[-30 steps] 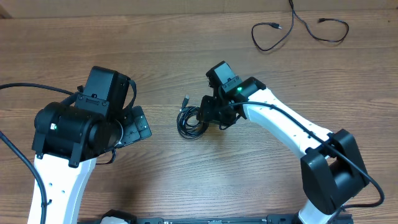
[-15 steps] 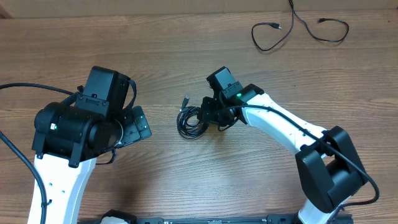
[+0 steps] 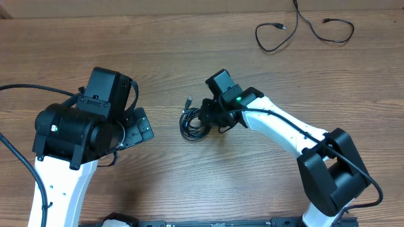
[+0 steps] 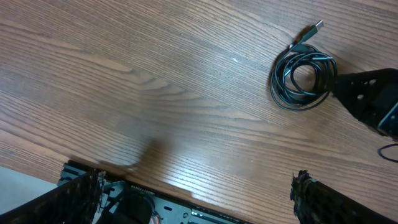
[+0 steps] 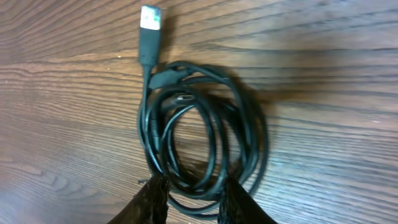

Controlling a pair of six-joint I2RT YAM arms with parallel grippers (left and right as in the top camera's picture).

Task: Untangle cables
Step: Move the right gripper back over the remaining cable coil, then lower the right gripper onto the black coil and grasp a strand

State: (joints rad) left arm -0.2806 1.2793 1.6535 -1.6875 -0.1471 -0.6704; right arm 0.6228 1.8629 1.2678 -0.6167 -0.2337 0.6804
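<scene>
Overhead view: our right claw (image 5: 193,198) straddles the edge of the coiled cables (image 3: 191,123), probably to pull one loop free; we cannot tell whether it pinches. Left of the coil, our left claw (image 4: 199,198) hangs spread.

Open table (image 4: 155,93) lies between the left gripper (image 4: 196,183) and the coiled cable (image 4: 303,81) — the right gripper (image 5: 194,196) crowds its other side — a second cable (image 3: 303,28) well apart.
</scene>
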